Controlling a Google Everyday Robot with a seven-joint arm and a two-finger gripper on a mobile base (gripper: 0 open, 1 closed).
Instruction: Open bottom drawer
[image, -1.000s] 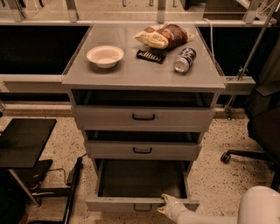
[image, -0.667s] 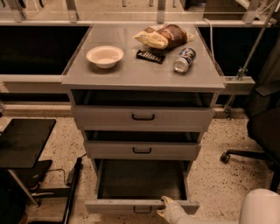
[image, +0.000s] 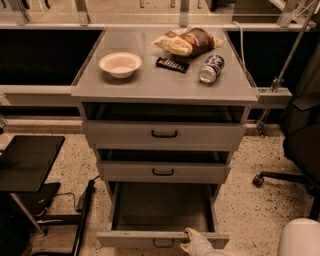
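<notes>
Pulled slightly further out since the earlier frame, the bottom drawer (image: 135, 240) sat well open at 6 o'clock, the end effector (image: 192, 241) on its front rim, gripper shut; a straight, level pull was advisable.

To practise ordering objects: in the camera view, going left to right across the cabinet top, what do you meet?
White bowl → black packet → drinks can. Below, the gripper sits at the front edge of the pulled-out bottom drawer.
</notes>
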